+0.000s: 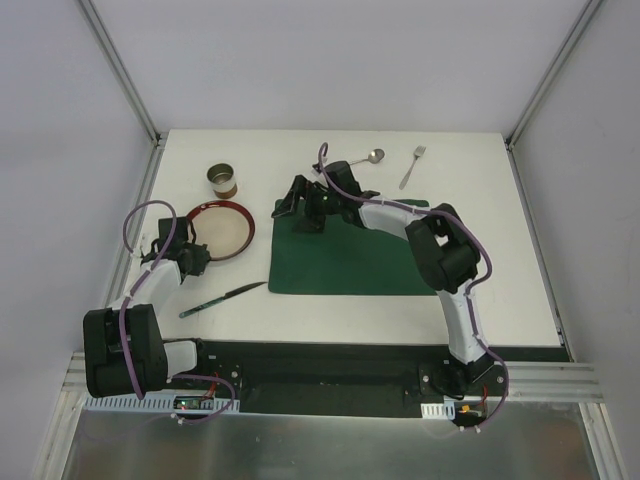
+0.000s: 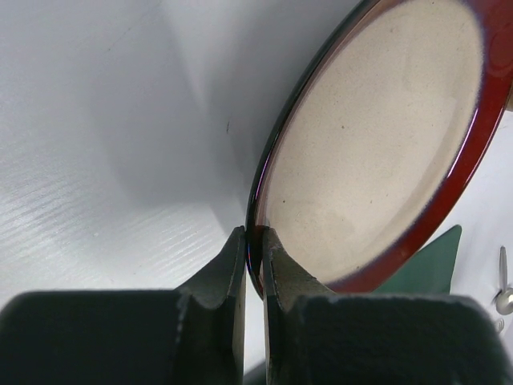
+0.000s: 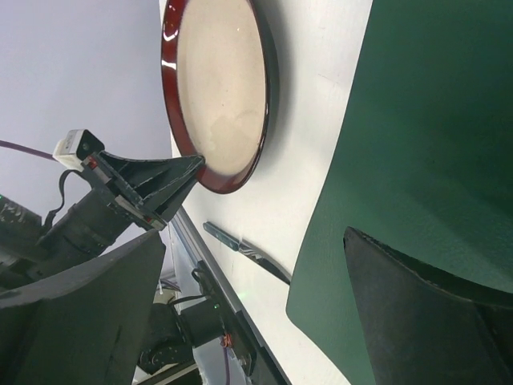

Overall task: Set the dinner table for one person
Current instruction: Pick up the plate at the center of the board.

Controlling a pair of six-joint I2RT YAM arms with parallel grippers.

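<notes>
A plate (image 1: pixel 222 228) with a red rim and a beige centre is at the left of the white dinner table (image 1: pixel 480 290). My left gripper (image 1: pixel 195 258) is shut on its near-left rim; the left wrist view has both fingers (image 2: pixel 255 249) pinching the plate's (image 2: pixel 377 144) edge. The plate (image 3: pixel 220 88) casts a shadow on the table beside it. My right gripper (image 1: pixel 300 205) stands open over the far left corner of the dark green placemat (image 1: pixel 350 260), jaws wide (image 3: pixel 256 313), nothing between them.
A knife (image 1: pixel 225 298) lies near the front left, its tip by the placemat's (image 3: pixel 425 120) corner. A metal cup (image 1: pixel 223 180) stands behind the plate. A spoon (image 1: pixel 362 159) and a fork (image 1: pixel 412 166) lie at the back. Metal rails edge the table.
</notes>
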